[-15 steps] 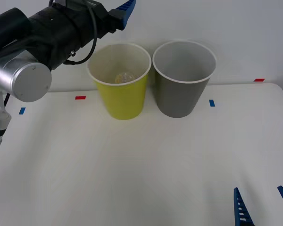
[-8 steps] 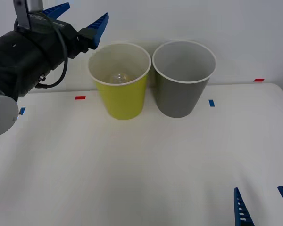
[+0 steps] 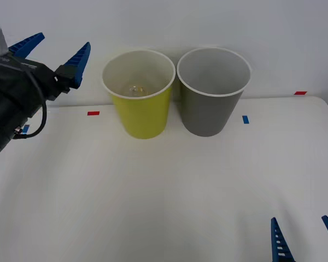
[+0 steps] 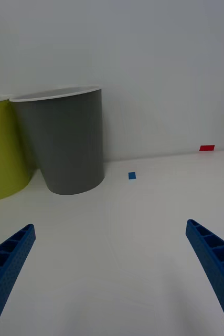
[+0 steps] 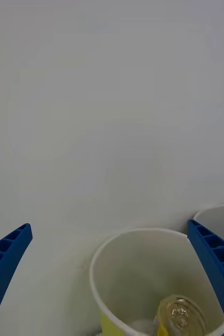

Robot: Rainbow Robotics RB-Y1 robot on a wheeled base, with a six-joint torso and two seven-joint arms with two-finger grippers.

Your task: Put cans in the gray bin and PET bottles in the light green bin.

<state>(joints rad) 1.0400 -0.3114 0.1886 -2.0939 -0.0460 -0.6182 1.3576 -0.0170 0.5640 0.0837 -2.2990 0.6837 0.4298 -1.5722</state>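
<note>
- Right now my left gripper (image 3: 51, 53) hangs in the air to the left of the light green bin (image 3: 142, 112), fingers spread wide with nothing between them, tips pointing towards the back wall.
- From that wrist I look down past the spread fingers into the light green bin (image 5: 143, 273); the PET bottle (image 5: 177, 315) lies at its bottom, ahead of and below the gripper, seen end-on as a clear round shape with a strip of yellow at one side.
- From the front view the same bottle (image 3: 135, 89) shows as a pale glint low inside the bin.
- My right gripper (image 3: 304, 240) sits low at the near edge of the table (image 3: 164, 191), parked, its blue fingers also spread and empty; the gray bin (image 4: 64, 142) stands well ahead of it, touching or almost touching the green one.
- Progress, as I judge it: the bottle is sorted. I see no can on the table, and what I can see of the gray bin's inside looks empty, so nothing seems left to pick up.
- Writing: no print on the bottle is readable from here, and the bins carry no lettering. Small red and blue tape marks (image 3: 93, 113) dot the table.
</note>
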